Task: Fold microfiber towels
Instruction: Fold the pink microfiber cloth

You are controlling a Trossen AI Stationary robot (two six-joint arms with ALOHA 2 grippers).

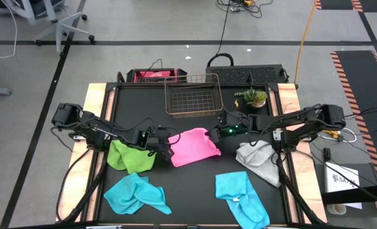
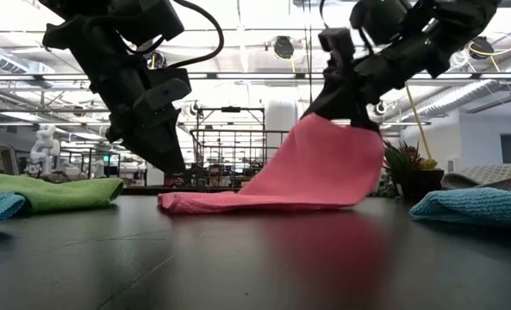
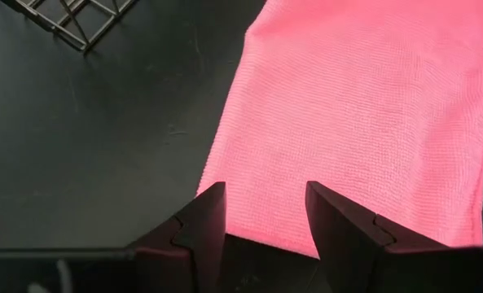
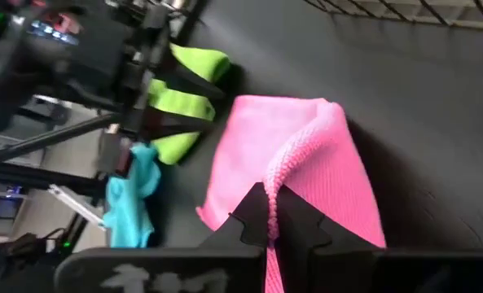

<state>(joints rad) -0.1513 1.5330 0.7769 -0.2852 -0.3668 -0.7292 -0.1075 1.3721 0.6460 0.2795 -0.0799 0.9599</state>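
While the right gripper (image 4: 271, 213) pinches one edge of the pink towel (image 1: 194, 147) and holds it up, the rest trails onto the table (image 1: 194, 181).

Left gripper (image 3: 265, 213) sits low at the towel's opposite edge, fingers apart, gripping nothing. Pink lies mid-table, before the wire basket (image 1: 192, 97); green towel (image 1: 131, 156) to its left, grey (image 1: 259, 158) to its right, two blue ones (image 1: 135, 194) nearer the front.

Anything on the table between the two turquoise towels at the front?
Nothing: in the high view, bare black table separates the left turquoise towel from the right turquoise towel.
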